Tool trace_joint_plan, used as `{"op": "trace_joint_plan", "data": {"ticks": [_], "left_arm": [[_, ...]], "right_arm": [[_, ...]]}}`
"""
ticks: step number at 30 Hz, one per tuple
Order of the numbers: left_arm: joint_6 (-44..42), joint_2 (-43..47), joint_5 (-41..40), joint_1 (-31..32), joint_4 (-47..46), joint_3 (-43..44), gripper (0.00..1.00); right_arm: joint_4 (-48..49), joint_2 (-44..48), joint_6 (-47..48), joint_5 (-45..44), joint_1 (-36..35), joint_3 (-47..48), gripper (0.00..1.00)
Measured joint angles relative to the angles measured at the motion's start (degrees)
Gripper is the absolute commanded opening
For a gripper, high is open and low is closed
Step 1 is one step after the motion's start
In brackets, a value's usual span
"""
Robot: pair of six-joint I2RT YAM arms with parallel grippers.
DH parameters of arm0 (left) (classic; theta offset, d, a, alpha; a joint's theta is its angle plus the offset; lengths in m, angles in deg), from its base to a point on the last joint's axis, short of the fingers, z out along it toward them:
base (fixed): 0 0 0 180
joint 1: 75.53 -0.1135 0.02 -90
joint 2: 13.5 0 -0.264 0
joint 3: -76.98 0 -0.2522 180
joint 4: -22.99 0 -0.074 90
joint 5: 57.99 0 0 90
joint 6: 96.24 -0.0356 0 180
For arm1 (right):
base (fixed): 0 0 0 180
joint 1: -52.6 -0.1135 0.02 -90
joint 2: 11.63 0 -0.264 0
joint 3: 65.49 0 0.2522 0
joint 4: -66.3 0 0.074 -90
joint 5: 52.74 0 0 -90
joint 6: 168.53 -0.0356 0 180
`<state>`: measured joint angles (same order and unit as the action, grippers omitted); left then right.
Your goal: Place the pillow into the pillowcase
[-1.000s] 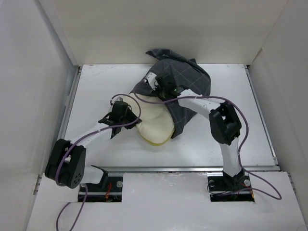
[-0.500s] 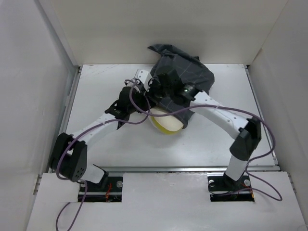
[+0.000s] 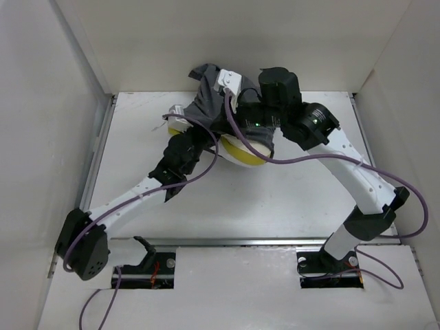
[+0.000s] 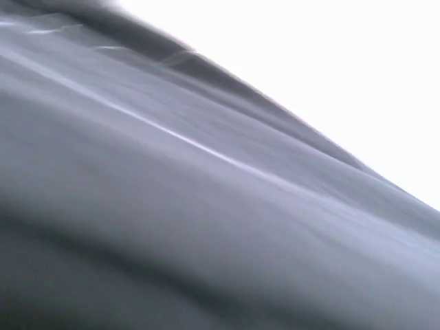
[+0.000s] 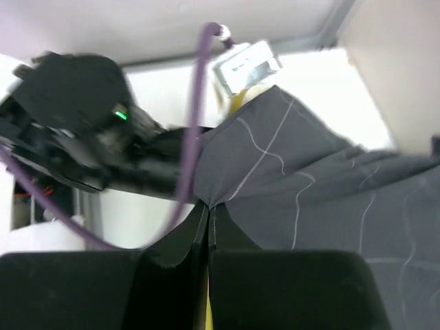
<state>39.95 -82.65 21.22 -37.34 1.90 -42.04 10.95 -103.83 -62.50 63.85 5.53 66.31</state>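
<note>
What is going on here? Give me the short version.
Two robot arms are working a pillow into a dark checked pillowcase at the far side of the table. The right claw is pinched shut on a fold of the pillowcase. The left arm reaches into the bundle; its camera shows only blurred grey fabric, so its grip is unclear. The pillow's yellow edge sticks out, so it is not fully in.

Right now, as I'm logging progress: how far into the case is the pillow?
Partly done: the pillowcase covers most of the pillow. In hand: the right gripper is pinched shut on a fold of the case; the left wrist view shows only blurred fabric. Left: yellow-cream pillow edges show at the near side and the left, so the case needs pulling fully over.
</note>
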Motion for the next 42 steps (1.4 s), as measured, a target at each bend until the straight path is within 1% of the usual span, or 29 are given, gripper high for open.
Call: {"op": "trace_joint_plan", "data": {"ticks": [2,5,9,10,11,12,13,14,15,16,17,19,20,22,23,26,27,30,32,33,34,35,37,38,39,42], "left_arm": [[2.8,-3.8,-5.4,0.4,0.2,0.1,0.00],[6.8,-9.9,-12.8,0.9,3.3,1.2,0.00],[10.9,-17.2,-18.5,1.0,9.7,4.9,0.00],[11.6,-18.4,-19.1,1.0,10.9,5.9,0.05],[12.3,-19.3,-19.2,1.0,11.9,6.5,0.18],[12.6,-19.6,-19.1,1.0,12.9,6.8,0.53],[12.8,-19.7,-19.2,1.0,13.8,6.9,0.67],[13.3,-19.5,-19.4,1.0,14.9,6.9,0.85],[13.7,-19.3,-19.6,0.9,16.1,6.9,1.00],[14.2,-18.9,-19.7,0.7,16.9,6.6,1.00],[14.7,-18.4,-19.6,0.5,17.5,5.9,1.00],[14.6,-16.8,-18.5,0.3,18.7,4.4,1.00],[14.2,-15.7,-17.6,0.3,19.8,3.7,1.00],[13.8,-13.0,-16.3,0.5,22.6,2.2,1.00],[13.7,-11.3,-15.8,0.5,23.4,1.0,1.00],[14.1,-4.0,-14.3,0.3,27.0,-4.0,1.00],[14.3,-0.7,-13.8,0.3,28.4,-6.1,1.00],[15.5,9.8,-13.4,0.3,33.6,-11.6,1.00],[16.3,15.8,-13.6,0.3,37.1,-14.2,1.00],[16.6,18.2,-13.9,0.3,38.4,-15.0,1.00],[16.8,20.3,-14.2,0.3,39.6,-15.5,1.00],[17.0,21.9,-14.6,0.2,40.4,-15.8,1.00],[16.9,23.1,-15.4,-0.6,40.7,-15.7,1.00],[16.9,22.8,-15.3,-1.2,40.7,-15.5,1.00],[16.5,21.6,-15.0,-2.1,40.7,-15.0,1.00],[13.7,13.2,-12.6,-6.5,40.7,-10.3,1.00]], "right_arm": [[-2.4,-0.9,-0.5,-0.1,0.1,0.3,0.00],[-5.6,-2.1,-1.0,-0.7,0.5,0.3,0.00],[-7.4,-2.1,-1.7,-2.8,0.9,0.3,0.00],[-7.7,-2.1,-1.8,-3.1,0.9,0.3,0.00],[-8.0,-2.1,-2.0,-3.4,0.9,0.3,0.00],[-8.2,-2.1,-2.2,-3.7,0.9,0.3,0.00],[-8.2,-2.1,-2.6,-3.9,0.9,0.3,0.00],[-7.7,-1.9,-3.0,-4.2,0.8,-0.1,0.00],[-7.1,-1.4,-3.6,-4.7,0.7,-1.2,0.00],[-6.6,-0.7,-4.4,-5.3,0.5,-2.5,0.00],[-6.1,0.0,-5.2,-6.1,0.3,-3.7,0.04],[-4.9,1.5,-6.7,-8.2,-0.4,-6.2,0.15],[-4.1,2.1,-7.5,-9.2,-0.8,-7.1,0.22],[-2.6,2.5,-9.3,-10.9,-1.6,-8.0,0.26],[-1.6,2.6,-10.1,-11.8,-1.8,-8.3,0.32],[0.9,2.6,-13.0,-13.1,-1.6,-10.1,0.55],[1.2,2.5,-13.9,-13.5,-1.0,-10.9,0.58],[1.4,0.9,-16.0,-14.2,1.8,-12.3,0.60],[1.8,-0.2,-17.1,-15.3,3.4,-13.1,0.66],[1.8,-0.7,-17.6,-16.3,4.2,-13.7,0.67],[1.6,-1.2,-18.1,-17.6,4.8,-14.1,0.71],[1.3,-1.8,-18.5,-19.2,5.2,-14.2,0.72],[0.5,-3.6,-19.0,-22.7,5.8,-13.3,0.74],[-0.4,-5.2,-19.3,-24.6,6.2,-11.6,0.79],[-1.5,-7.2,-19.5,-26.2,6.5,-9.0,0.79],[-3.1,-14.4,-19.9,-30.2,8.1,-0.4,0.79]]}}
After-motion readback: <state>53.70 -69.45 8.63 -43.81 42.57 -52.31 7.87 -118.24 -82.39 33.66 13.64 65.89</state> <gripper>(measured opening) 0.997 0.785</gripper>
